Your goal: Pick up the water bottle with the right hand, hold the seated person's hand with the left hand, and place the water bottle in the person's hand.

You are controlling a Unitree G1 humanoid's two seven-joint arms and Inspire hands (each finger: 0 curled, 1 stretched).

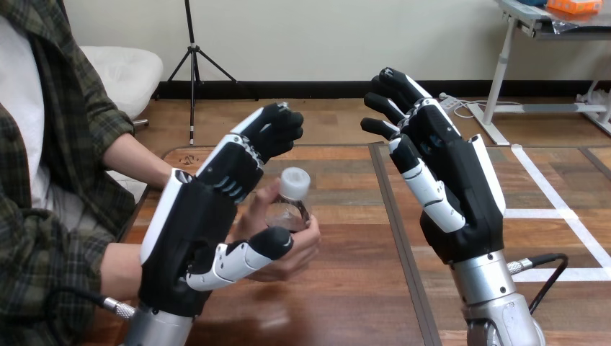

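Right now your left hand (202, 216) sits at about 8 o'clock in the head view, its back turned toward the camera. Its thumb (245, 258) curls across the near, lower side of the person's hand (292, 249), and its fingers (277, 130) arch over it, bent at the tips toward 1 o'clock. You cannot tell whether those fingertips touch anything, but the person's hand lies between them and the thumb.

The water bottle (287, 209) is in the person's hand, not in yours. It is a small clear bottle, roughly upright and leaning slightly, with its white cap (295, 182) pointing to 12 o'clock. The person's fingers wrap its lower part, so only the cap and shoulder show clearly. It lies just at 3 o'clock of your left hand's palm. The person's forearm (144, 162) comes in from 9 o'clock.

Your right hand (454, 187) is raised at about 3 o'clock in the view, well apart from the bottle, which lies at 9 o'clock from it. Its fingers are spread and only loosely bent, pointing toward 11 o'clock, and it holds nothing. Both hands hang above the wooden table (346, 288).
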